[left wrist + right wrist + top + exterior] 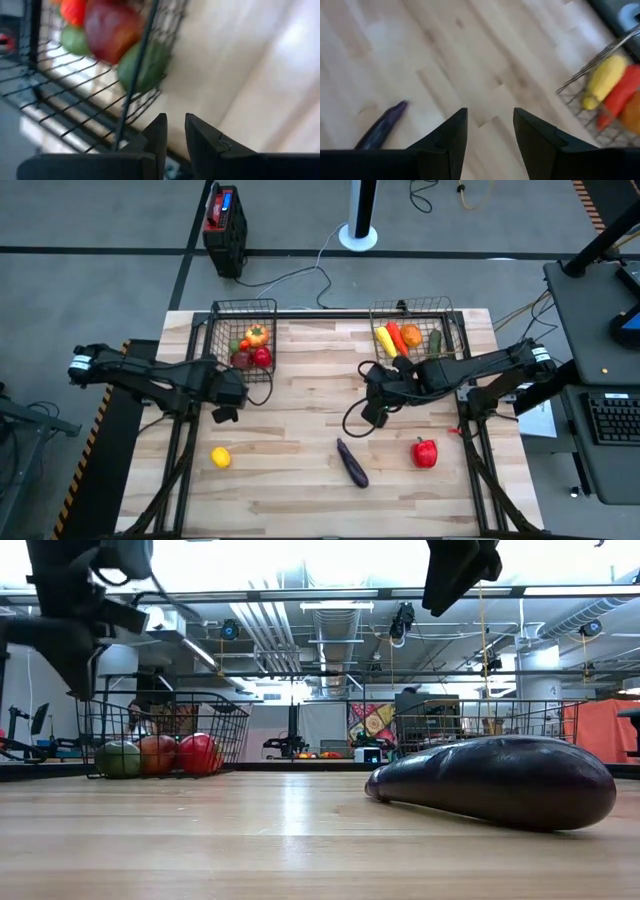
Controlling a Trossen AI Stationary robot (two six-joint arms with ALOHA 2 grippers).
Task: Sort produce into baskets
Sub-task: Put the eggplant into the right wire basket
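Eggplant (352,463) lies loose on the desk (300,500), long axis slanting, just below the right gripper (372,416), whose empty fingers stand narrowly apart. That arm looks nearer; the left gripper (224,414), pinched closed and empty, hangs beside its basket (243,308).

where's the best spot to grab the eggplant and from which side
Probably its thick middle, from straight above. The eggplant lies flat on bare table, long axis running diagonally, so fingers should close across its narrow width. The right pincer hangs nearest and empty, its fingers somewhat apart.
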